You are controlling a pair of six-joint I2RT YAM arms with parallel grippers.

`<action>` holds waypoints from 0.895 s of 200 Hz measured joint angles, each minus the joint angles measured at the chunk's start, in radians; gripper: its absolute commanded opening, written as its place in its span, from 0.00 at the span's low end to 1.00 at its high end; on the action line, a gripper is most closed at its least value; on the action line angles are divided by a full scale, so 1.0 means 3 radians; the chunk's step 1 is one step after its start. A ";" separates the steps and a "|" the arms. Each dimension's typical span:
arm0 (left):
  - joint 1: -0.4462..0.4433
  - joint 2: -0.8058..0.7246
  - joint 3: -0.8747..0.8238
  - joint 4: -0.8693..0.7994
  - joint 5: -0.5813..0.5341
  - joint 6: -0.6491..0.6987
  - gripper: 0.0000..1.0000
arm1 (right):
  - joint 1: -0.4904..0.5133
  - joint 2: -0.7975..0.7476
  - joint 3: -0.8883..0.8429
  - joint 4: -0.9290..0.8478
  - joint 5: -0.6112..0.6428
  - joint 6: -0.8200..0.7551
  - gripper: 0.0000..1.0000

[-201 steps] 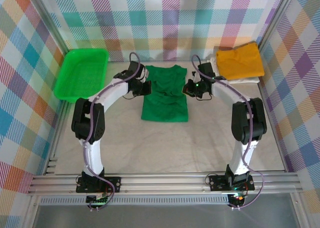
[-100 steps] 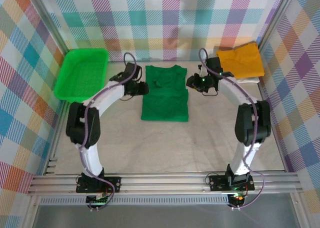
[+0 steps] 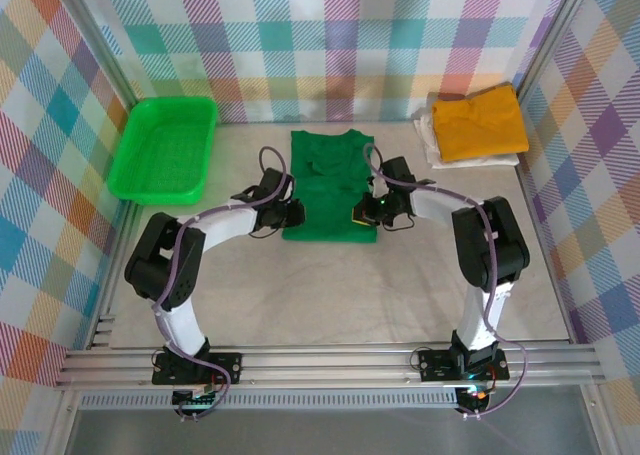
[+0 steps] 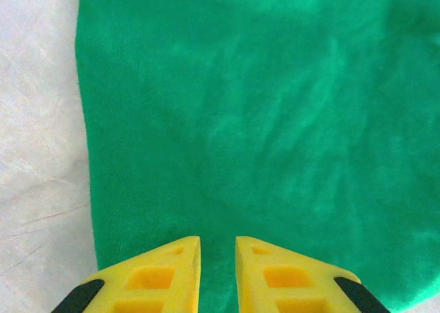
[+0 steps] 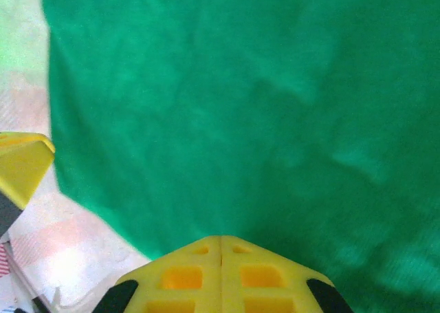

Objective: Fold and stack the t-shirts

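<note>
Three t-shirts are on the tabletop (image 3: 330, 295). One is the dark green t-shirt (image 3: 330, 180). It lies flat in the middle, closer to the far edge, with its neck hole toward the far edge. One is the mustard yellow t-shirt (image 3: 480, 123). It is folded and sits on top of the one white t-shirt (image 3: 430, 137) in the far right corner. One bright green mesh basket (image 3: 170, 102) sits in the far left corner, well apart from the shirts.

Two arms reach in, one from each side of the green shirt. The left pincer (image 4: 218, 241) is over the shirt's left side, near its near left corner. Its two yellow fingers (image 4: 172, 268) are almost together, with a thin gap between them. Green cloth shows past the gap, but I cannot tell if any cloth is pinched.

The right pincer (image 5: 220, 239) is over the shirt's right side, near its near right corner. Its two fingers are pressed tight together. I cannot tell if cloth is caught between them. The pale tabletop shows just beside the shirt's edge in the left wrist view.
</note>
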 measured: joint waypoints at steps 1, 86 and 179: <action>0.0000 0.0004 -0.0010 0.0014 0.0000 -0.0004 0.20 | 0.0000 0.0003 -0.0006 0.0005 0.0000 0.0000 0.00; -0.0036 -0.0136 -0.0629 0.0526 -0.0020 -0.0378 0.19 | -0.0014 0.0004 -0.0448 0.0392 -0.0074 0.0128 0.00; -0.0318 -0.1052 -0.1100 -0.0079 -0.0078 -0.0814 0.39 | 0.0013 -0.0876 -0.1035 -0.0072 -0.0006 0.0303 0.20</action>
